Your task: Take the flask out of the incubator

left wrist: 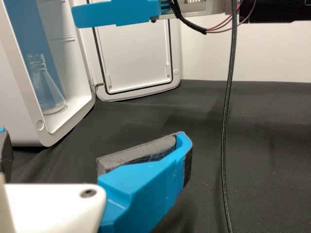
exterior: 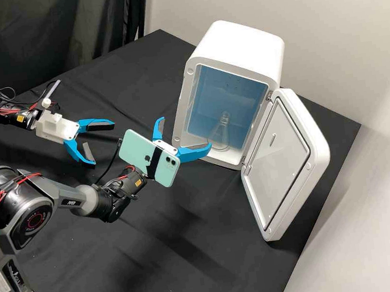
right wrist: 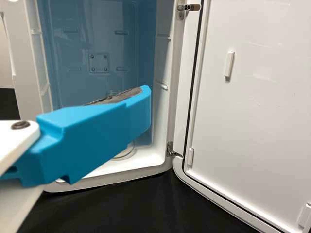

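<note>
Flask (exterior: 222, 131) stands inside open incubator (exterior: 239, 45) on desk (exterior: 193, 245).
From left: left claw (exterior: 103, 143) spread wide, empty; right claw (exterior: 186, 133), equally wide, at the incubator's mouth, near the flask; door (exterior: 283, 163) hangs open at right.

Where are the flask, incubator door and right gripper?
flask (exterior: 223, 132): high view, glass body.
incubator door (exterior: 279, 154): high view, inner panel.
right gripper (exterior: 186, 133): high view, midway between its fingertips.
</note>
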Tool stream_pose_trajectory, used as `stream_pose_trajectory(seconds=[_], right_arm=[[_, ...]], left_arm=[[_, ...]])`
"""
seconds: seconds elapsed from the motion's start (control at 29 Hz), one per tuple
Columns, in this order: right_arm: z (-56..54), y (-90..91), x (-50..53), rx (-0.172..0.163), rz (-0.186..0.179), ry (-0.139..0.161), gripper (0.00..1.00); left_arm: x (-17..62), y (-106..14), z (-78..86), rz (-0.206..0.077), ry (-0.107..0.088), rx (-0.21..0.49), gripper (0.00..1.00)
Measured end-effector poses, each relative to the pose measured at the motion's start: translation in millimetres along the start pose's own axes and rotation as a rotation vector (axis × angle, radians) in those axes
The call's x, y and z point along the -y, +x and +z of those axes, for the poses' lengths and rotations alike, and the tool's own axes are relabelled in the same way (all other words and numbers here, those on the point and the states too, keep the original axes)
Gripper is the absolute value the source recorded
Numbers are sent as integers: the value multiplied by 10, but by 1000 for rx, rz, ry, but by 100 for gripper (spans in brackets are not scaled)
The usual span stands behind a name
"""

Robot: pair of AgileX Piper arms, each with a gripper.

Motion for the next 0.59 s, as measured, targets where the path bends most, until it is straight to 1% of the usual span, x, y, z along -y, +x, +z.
stream_pose_trajectory(seconds=[0.41,0.59], right_arm=[[0,0,0,0,0,0,100],[10,-38,14,-11,11,1,100]], left_arm=[[-3,3,0,1,0,0,100],[-3,3,0,1,0,0,100]])
